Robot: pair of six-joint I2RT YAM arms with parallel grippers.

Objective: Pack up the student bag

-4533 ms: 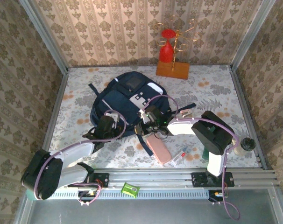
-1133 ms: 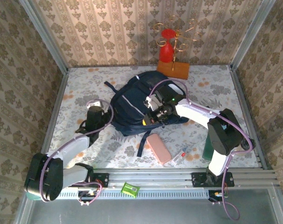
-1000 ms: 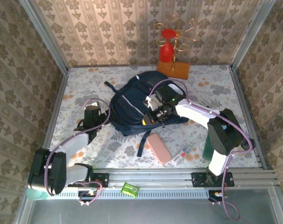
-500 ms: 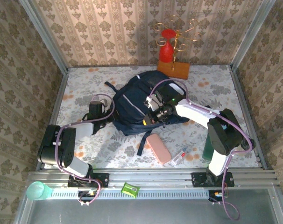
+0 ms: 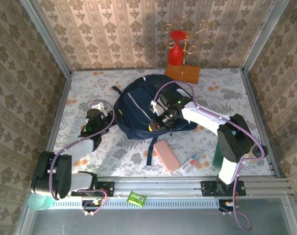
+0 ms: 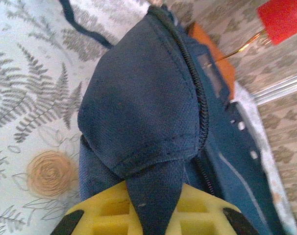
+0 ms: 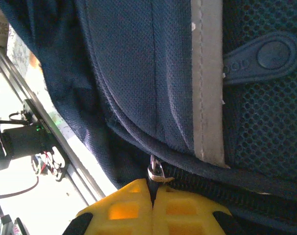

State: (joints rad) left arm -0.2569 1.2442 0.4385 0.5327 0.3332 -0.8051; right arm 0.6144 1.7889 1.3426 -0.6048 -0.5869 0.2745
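Note:
The student bag (image 5: 136, 105), dark navy with pale stripe trim, lies in the middle of the floral table. My left gripper (image 5: 111, 115) is at its left edge. In the left wrist view the yellow fingers (image 6: 104, 215) are shut on a fold of the bag's navy fabric (image 6: 153, 196), with the zipper track (image 6: 200, 98) running up the right. My right gripper (image 5: 157, 123) is at the bag's near right side. Its jaws (image 7: 152, 196) are shut on the metal zipper pull (image 7: 156, 171), below the pale stripe (image 7: 206, 78).
A pink pencil case (image 5: 166, 155) and a pen (image 5: 190, 161) lie in front of the bag, beside one dark strap (image 5: 151, 147). A red vase on a wooden base (image 5: 180, 61) stands at the back. A dark green object (image 5: 218, 155) sits by the right arm.
My left arm stayed at the bag's left edge and moved only slightly outward to the left. The bag shifted slightly. The right gripper kept its hold on the zipper pull.

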